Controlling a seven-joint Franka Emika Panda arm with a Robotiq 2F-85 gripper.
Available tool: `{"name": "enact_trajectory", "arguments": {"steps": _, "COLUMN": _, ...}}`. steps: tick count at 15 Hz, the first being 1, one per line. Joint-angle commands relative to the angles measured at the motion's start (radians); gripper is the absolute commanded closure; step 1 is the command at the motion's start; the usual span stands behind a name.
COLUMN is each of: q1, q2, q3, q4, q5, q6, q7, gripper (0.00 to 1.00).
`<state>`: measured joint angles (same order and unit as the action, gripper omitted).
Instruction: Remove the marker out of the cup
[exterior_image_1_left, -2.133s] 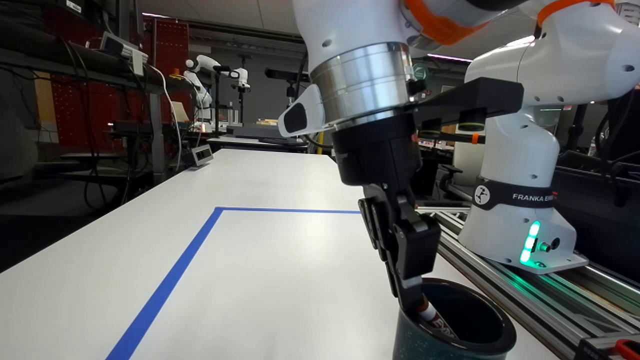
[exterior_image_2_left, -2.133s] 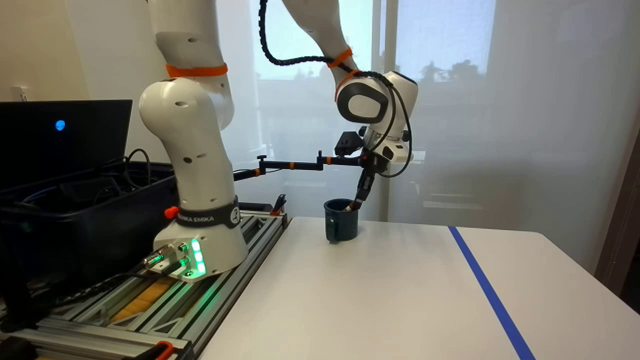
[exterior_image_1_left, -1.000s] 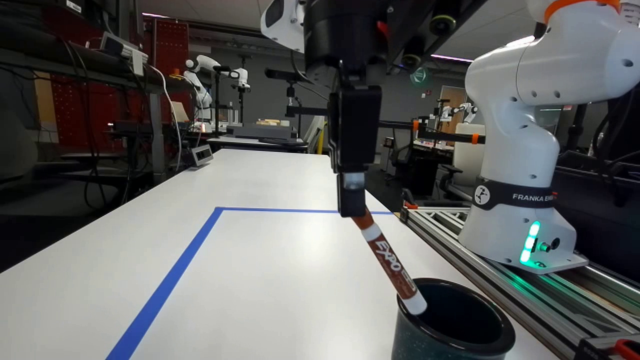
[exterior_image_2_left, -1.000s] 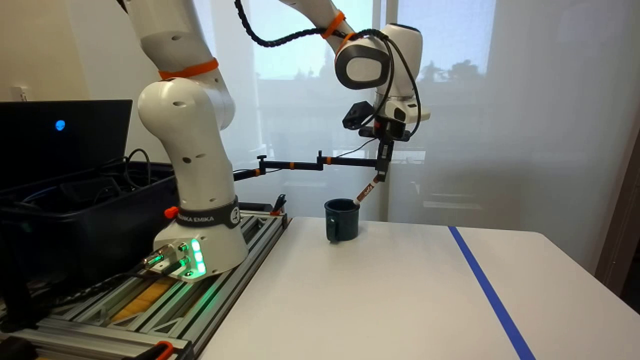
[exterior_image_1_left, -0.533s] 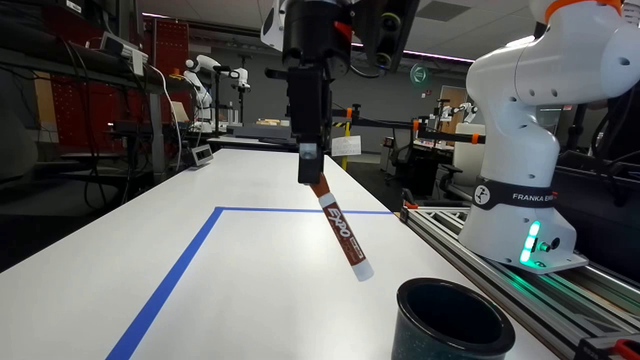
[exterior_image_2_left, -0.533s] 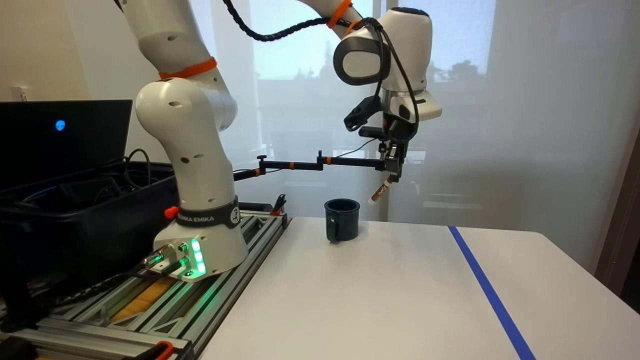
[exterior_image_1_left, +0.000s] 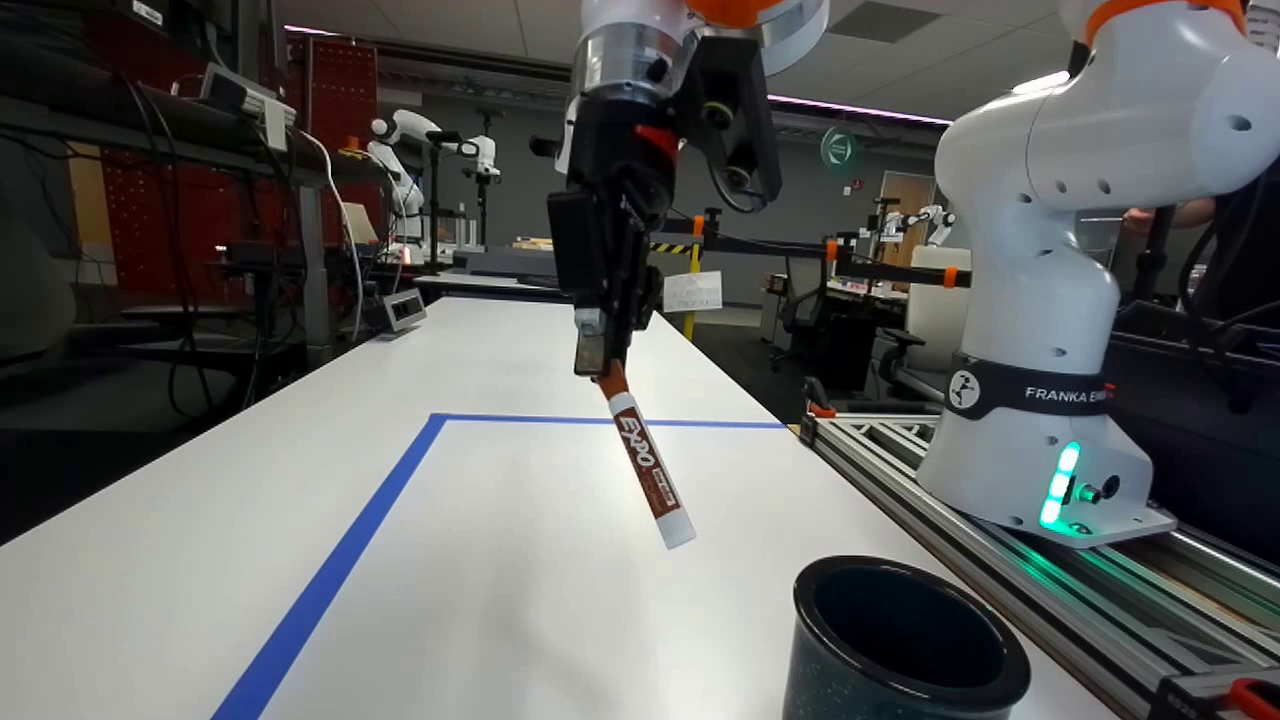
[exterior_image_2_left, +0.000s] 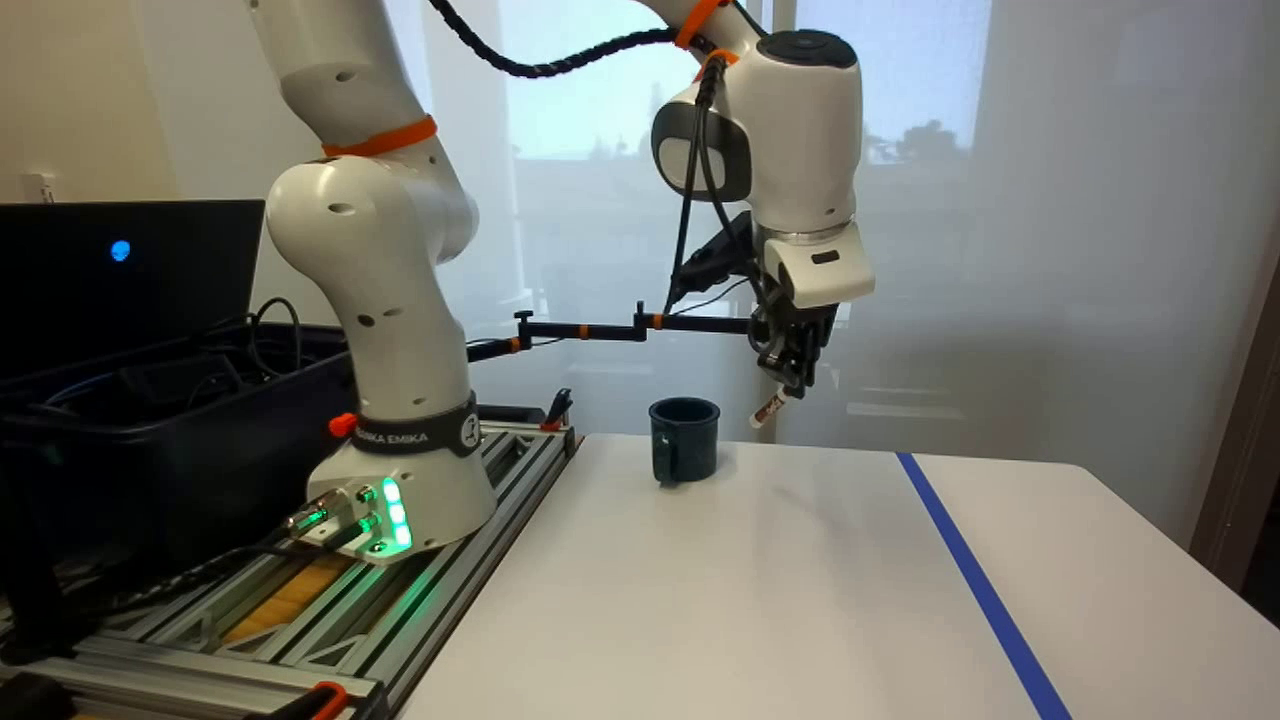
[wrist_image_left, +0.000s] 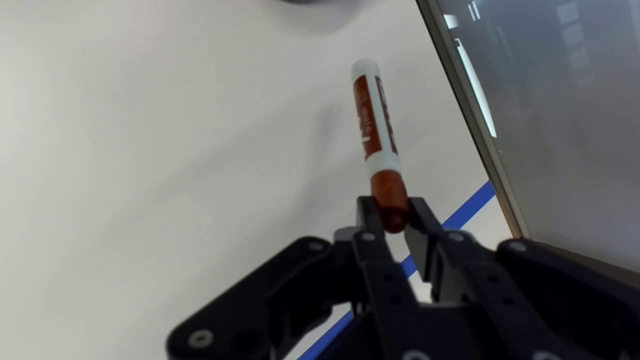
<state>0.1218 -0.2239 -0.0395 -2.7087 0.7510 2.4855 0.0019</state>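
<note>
- Pinched the marker (exterior_image_1_left: 645, 460) by its reddish-brown cap with the gripper (wrist_image_left: 393, 214), narrowly set, one finger on each side.
- Had the marker in the air above the white table (exterior_image_2_left: 800, 580), in a slanted position, whitish end downward and toward the cup (exterior_image_2_left: 690, 450).
- Had it fully outside of the cup, near but apart, in both exterior views.
- Showed the cup upright on the same table, rim upward.
</note>
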Motion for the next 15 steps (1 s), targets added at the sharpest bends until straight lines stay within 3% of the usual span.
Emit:
{"name": "enact_trajectory", "arguments": {"steps": 1, "q1": -0.030, "q2": 0.026, "q3": -0.015, "q4": -0.022, "q5": 0.101, "q6": 0.016, "q7": -0.074, "gripper": 0.95}}
{"name": "enact_trajectory", "arguments": {"steps": 15, "q1": -0.121, "q2": 0.206, "q3": -0.012, "q4": -0.013, "q5": 0.133, "q6": 0.032, "q7": -0.096, "gripper": 0.95}}
